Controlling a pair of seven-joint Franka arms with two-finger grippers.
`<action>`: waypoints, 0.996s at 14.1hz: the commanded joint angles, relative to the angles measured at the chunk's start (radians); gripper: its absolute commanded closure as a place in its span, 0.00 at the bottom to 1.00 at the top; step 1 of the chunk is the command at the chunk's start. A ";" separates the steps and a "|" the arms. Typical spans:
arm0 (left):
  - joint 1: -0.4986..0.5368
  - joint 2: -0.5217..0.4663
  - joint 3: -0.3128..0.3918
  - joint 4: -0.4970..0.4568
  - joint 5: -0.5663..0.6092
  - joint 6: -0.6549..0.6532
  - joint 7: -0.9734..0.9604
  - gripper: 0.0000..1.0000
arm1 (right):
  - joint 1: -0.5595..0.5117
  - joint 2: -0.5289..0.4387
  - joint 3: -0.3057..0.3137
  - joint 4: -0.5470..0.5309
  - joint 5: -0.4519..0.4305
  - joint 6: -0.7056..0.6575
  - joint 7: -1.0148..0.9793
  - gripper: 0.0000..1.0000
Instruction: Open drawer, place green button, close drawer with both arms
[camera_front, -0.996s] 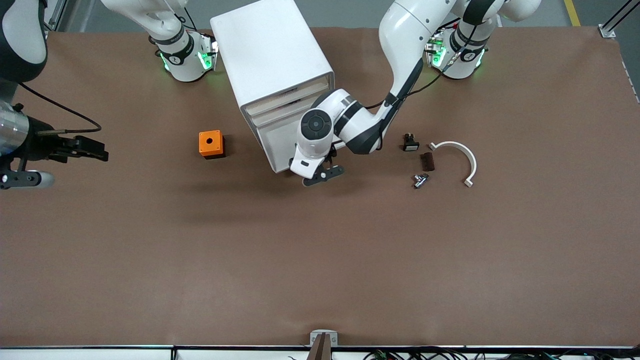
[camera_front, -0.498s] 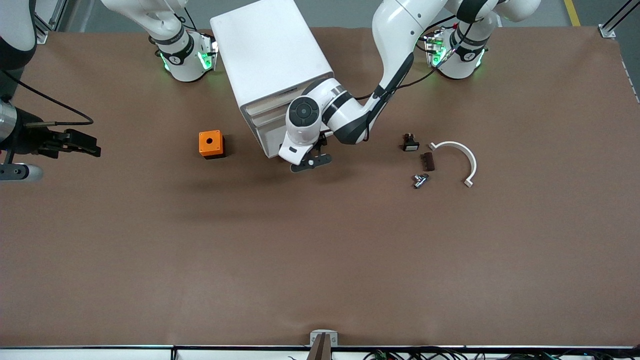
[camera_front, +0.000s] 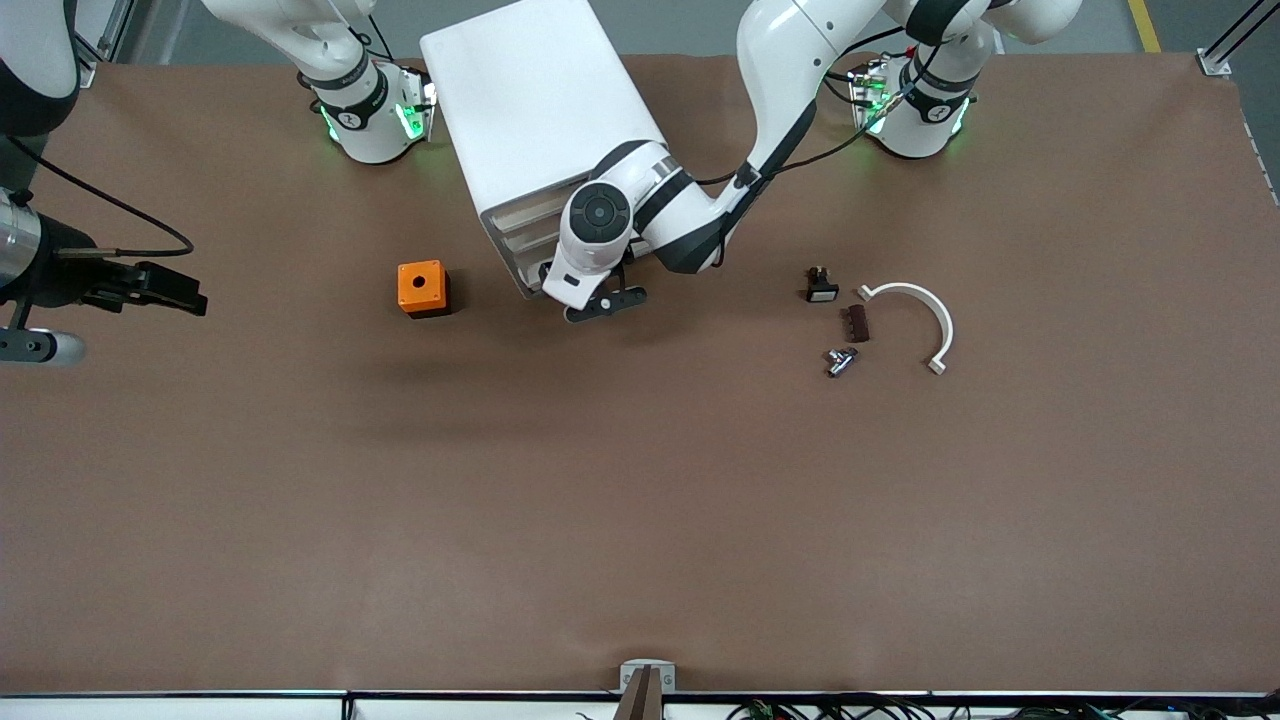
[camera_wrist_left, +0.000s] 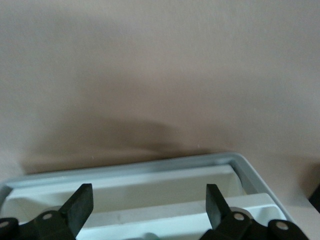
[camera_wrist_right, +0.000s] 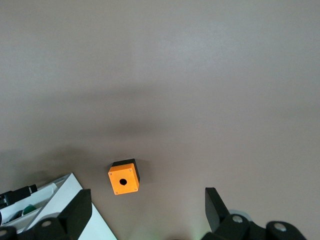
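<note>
1. The left gripper hangs in front of the white cabinet, low against its drawer fronts, and its jaws are released with nothing between them.
2. In the left wrist view the two dark fingers stand wide apart over the drawer, whose pale rim and white inner walls show past the fingertips.
3. The right gripper waits in the air over the counter at the right arm's end, its jaws likewise released and holding nothing.
4. The right wrist view looks down on the orange cube with a hole in its top; at the corner of that view a bit of green shows in the cabinet's open drawer, likely the button, though too little is visible to be sure.
5. The orange cube stands on the counter beside the cabinet, toward the right arm's end.
6. Toward the left arm's end lie a small black part, a dark brown block, a small metal piece and a curved white bracket, all close together.
</note>
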 joint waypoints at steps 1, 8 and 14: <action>-0.007 -0.031 -0.018 -0.032 -0.054 0.004 -0.005 0.01 | -0.011 -0.056 0.012 -0.015 0.002 -0.003 0.009 0.00; -0.007 -0.028 -0.025 -0.032 -0.081 0.006 -0.006 0.01 | -0.013 -0.262 0.010 -0.181 -0.004 0.058 -0.066 0.00; 0.012 -0.049 -0.019 -0.027 -0.083 0.006 -0.006 0.01 | -0.029 -0.282 0.009 -0.219 -0.007 0.061 -0.134 0.00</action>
